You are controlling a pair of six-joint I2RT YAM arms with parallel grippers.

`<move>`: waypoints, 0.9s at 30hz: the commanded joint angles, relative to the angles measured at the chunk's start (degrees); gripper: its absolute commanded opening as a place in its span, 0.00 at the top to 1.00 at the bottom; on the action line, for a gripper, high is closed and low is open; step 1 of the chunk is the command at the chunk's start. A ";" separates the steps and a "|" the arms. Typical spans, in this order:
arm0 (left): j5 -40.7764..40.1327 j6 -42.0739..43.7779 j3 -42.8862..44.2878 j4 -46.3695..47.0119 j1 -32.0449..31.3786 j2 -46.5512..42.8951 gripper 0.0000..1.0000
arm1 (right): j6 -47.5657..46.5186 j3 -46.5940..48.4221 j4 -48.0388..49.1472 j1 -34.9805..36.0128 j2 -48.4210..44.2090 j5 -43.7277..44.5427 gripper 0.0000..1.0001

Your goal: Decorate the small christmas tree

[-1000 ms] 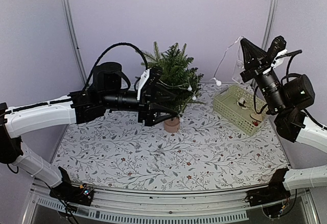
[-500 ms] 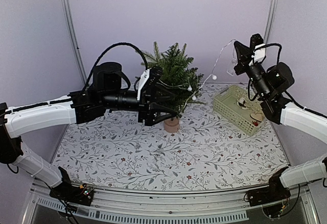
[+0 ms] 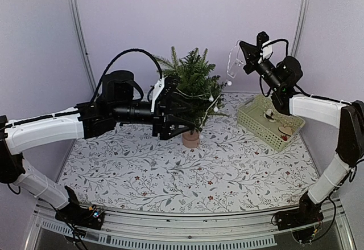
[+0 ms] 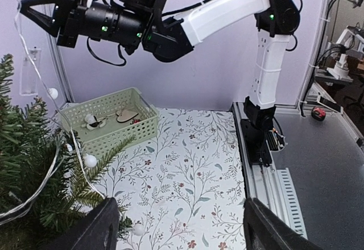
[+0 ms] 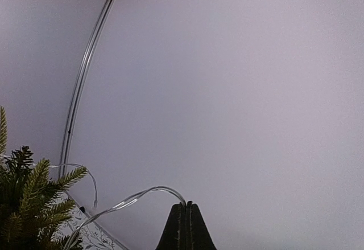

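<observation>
**Tree half hidden:** the left claw [image 3: 196, 113] covers the trunk of the small christmas tree [image 3: 192, 82] in the overhead view. Only the round tan base [image 3: 191, 140] shows beneath it, and whether the claw touches the branches cannot be told. That claw's own camera cuts the tree off at the left edge and shows its fingers [image 4: 99, 230] as two dark stubs at the bottom. A clear oblong piece [image 4: 28, 70] hangs on the light string [image 3: 228, 82] just below the right claw [image 3: 240, 45] and is too faint to identify. The right wrist camera sees mostly bare wall, with a few fir tips at lower left.

Over the past second the right arm has swung from above the pale green basket [image 3: 259, 126] toward the tree, carrying the string with it. The left arm has not moved.

The tree stands upright, dark green and densely needled. Thin wire and white bulbs are already draped over the side facing the right claw. It sits at the left claw's fingertips, its foliage beside the finger on the left of that claw's camera view.

The left claw is spread wide with nothing between its fingers. The right claw is pinched tight on the wire, and the basket, with a wooden heart [image 4: 126, 115] inside, lies below and behind it.
</observation>
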 commanded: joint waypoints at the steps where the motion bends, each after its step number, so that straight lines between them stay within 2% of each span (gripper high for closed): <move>1: -0.55 0.18 -1.41 0.74 1.01 -2.26 0.23 | 2.39 5.12 2.64 -1.35 5.86 -6.09 1.00; 11: -1.15 -0.31 -3.53 0.52 2.47 -4.24 0.23 | 8.80 14.29 4.79 -1.98 19.68 -20.11 1.00; 21: -0.39 -1.01 -4.04 1.24 3.49 -4.51 0.24 | 17.19 25.60 4.29 -1.87 27.52 -27.30 1.00; 27: -0.48 -1.08 -4.92 1.57 4.06 -5.24 0.24 | 17.36 27.40 4.01 -0.66 27.93 -28.31 1.00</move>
